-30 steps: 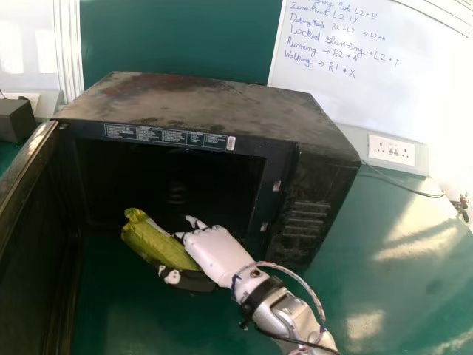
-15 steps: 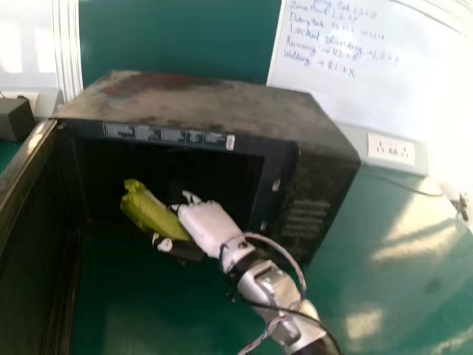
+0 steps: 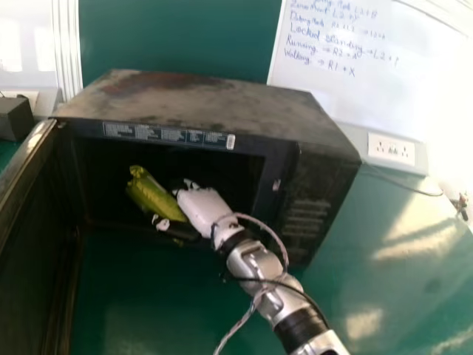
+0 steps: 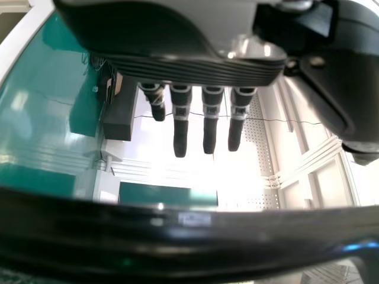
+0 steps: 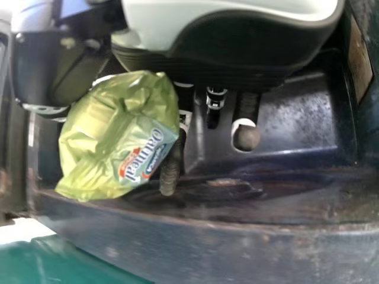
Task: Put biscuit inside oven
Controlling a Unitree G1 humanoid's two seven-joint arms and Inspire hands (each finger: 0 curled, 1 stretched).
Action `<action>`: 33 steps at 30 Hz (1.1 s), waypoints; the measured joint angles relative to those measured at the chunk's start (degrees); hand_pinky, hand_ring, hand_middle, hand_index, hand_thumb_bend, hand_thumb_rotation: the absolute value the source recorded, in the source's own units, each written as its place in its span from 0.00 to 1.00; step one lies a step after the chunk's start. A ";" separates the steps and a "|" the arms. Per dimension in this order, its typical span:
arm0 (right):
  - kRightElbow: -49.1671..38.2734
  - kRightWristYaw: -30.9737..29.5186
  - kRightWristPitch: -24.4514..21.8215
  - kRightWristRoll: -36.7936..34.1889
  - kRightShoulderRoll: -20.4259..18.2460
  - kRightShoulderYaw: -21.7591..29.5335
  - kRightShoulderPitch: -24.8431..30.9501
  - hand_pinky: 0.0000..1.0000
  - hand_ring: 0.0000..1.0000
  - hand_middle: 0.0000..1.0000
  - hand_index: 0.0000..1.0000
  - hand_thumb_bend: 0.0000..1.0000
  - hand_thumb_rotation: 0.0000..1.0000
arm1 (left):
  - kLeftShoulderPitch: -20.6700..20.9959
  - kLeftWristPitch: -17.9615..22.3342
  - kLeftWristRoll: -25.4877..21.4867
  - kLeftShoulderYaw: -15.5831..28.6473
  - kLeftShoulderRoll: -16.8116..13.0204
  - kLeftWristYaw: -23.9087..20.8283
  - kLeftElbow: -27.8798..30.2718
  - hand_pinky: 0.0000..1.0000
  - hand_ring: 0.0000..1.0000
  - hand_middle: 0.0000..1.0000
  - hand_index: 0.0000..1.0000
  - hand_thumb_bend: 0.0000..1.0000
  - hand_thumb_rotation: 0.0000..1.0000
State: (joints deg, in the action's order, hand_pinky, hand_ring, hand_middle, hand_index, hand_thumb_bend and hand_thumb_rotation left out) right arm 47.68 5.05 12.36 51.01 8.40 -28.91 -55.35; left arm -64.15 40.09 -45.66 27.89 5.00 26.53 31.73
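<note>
A glossy green tabletop (image 3: 377, 288) spreads under everything, with bright patches of light on its right part. Behind it stand a dark green panel (image 3: 177, 37) and a white board with handwritten lines (image 3: 355, 96). On the table sits a boxy black oven with a dusty top (image 3: 214, 96); its dark, framed door (image 3: 29, 244) hangs wide open on the left. A small black box (image 3: 15, 120) lies near the head view's left edge.

The left hand (image 4: 177, 68) is idle in the left wrist view, its fingers (image 4: 180, 136) straight and a little spread. The white-backed right hand (image 3: 203, 209) is at the oven's mouth, pinching the crinkled yellow-green plastic biscuit packet (image 3: 151, 198) between thumb and fingers. The packet is tilted in the opening.

The step in hand looks to be the insertion. The next move probably calls for carrying the packet deeper, past the front lip, and lowering it to the oven floor before letting go; released too near the lip, it could slip out.
</note>
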 measured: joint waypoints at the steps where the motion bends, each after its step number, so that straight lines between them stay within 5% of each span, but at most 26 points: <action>1: 1.73 0.61 -0.01 -0.15 -0.20 -0.10 -0.93 0.02 0.08 0.44 0.49 0.51 0.00 | -0.01 0.01 0.00 0.00 0.01 0.01 -0.02 0.86 0.82 0.88 0.87 0.85 1.00; 14: 20.81 6.11 -0.34 -1.52 -3.25 -2.19 -10.08 0.02 0.08 0.43 0.49 0.51 0.00 | -0.31 0.01 -0.44 -0.12 0.04 0.35 -0.02 0.87 0.84 0.90 0.87 0.84 0.97; 33: 27.76 6.11 -4.10 -4.83 -3.94 -2.65 -14.07 0.02 0.08 0.43 0.49 0.51 0.00 | -0.77 0.02 -0.20 -0.48 0.13 0.29 0.51 0.93 0.75 0.90 0.87 0.85 0.99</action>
State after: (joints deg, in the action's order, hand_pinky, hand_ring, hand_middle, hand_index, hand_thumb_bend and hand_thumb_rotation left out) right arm 75.44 11.16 8.26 46.17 4.46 -31.56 -69.42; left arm -64.91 40.11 -45.86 27.41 5.14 26.82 32.24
